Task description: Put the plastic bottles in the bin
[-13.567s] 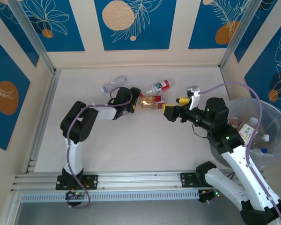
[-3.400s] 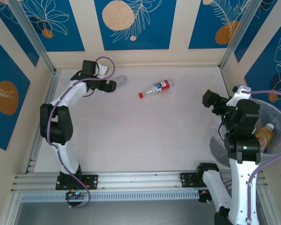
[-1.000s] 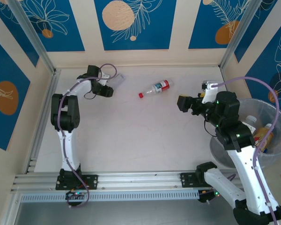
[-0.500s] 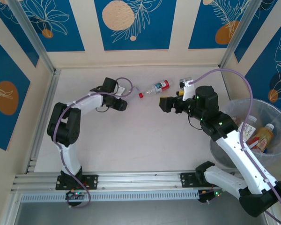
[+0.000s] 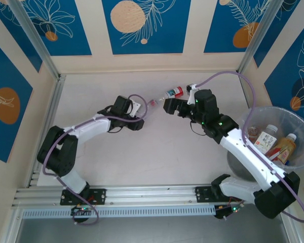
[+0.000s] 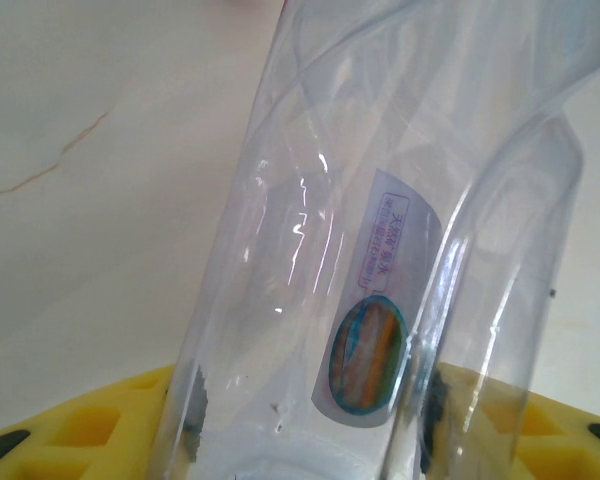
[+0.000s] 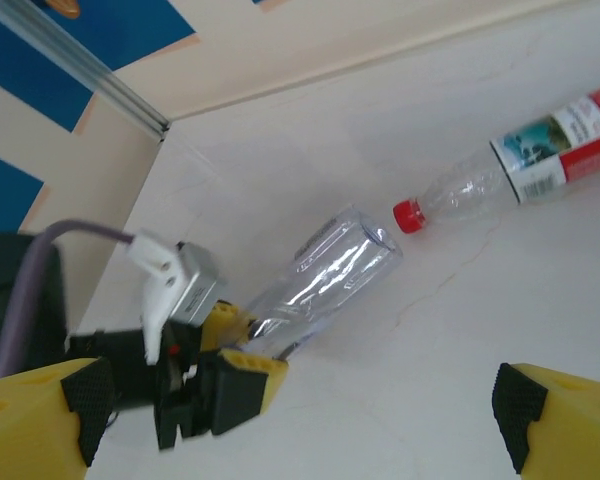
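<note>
My left tool (image 6: 310,420) and right tool (image 7: 300,420) are yellow with black tips. The clear bottle (image 7: 330,265) has a white sticker with a blue and orange oval. The other bottle (image 7: 525,160) has a red cap and a red label. The table (image 5: 142,152) is cream. The walls (image 5: 142,25) are blue with orange circles.

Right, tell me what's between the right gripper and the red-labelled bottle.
Nothing visible: only bare table between the right gripper and the red-labelled bottle. The clear bottle in the left gripper sits beside that path.
</note>
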### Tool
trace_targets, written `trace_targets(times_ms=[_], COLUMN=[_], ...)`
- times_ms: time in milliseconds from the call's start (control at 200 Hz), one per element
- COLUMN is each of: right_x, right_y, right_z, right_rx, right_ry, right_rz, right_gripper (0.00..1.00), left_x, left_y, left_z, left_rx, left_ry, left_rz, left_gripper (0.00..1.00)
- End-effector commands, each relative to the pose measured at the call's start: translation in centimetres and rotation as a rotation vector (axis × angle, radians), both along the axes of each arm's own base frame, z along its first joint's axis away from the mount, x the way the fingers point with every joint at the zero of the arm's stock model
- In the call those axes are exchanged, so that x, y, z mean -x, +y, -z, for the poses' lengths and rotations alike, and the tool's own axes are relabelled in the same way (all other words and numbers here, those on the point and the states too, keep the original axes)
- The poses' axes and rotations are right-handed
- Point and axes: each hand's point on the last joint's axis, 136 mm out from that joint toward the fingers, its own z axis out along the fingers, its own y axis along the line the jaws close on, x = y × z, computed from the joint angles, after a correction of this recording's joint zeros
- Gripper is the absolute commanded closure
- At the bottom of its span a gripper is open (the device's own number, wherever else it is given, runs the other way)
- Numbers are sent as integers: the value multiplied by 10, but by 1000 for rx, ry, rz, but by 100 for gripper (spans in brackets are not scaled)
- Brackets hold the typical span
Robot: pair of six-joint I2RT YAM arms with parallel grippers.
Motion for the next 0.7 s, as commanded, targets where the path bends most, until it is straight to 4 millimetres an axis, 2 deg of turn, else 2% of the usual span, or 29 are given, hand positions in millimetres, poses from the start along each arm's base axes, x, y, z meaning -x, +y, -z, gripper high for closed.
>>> trace_targets(times_ms=[0, 110, 245, 355, 445, 605, 635, 695], right_x=[-9, -16, -26, -31, -31, -33, -33, -33], right_y=[13, 25, 22, 16, 22, 18, 15, 13], right_z=[6, 15, 28, 33, 31, 41, 43, 43], right_rx=[-133, -184, -216, -227, -266, -279, -273, -264], right_ry=[93, 158, 216, 219, 202, 248, 245, 222], right_rz=[47, 37, 95, 111, 47, 70, 83, 82], right_gripper=[1, 1, 1, 1, 1, 0, 2, 14], left_x=[9, 21, 35, 44, 50, 51, 51, 50], left_y=[-30, -47, -63, -72, -82, -92, -94, -97], left_z=[-37, -53, -70, -78, -83, -85, -86, -87], left_rx=[163, 262, 327, 351, 387, 398, 403, 413], left_ry=[-84, -112, -180, -202, -196, -198, -196, -189], left_rz=[28, 47, 102, 144, 186, 206, 206, 210], left_gripper=[50, 50, 50, 49, 49, 49, 49, 49])
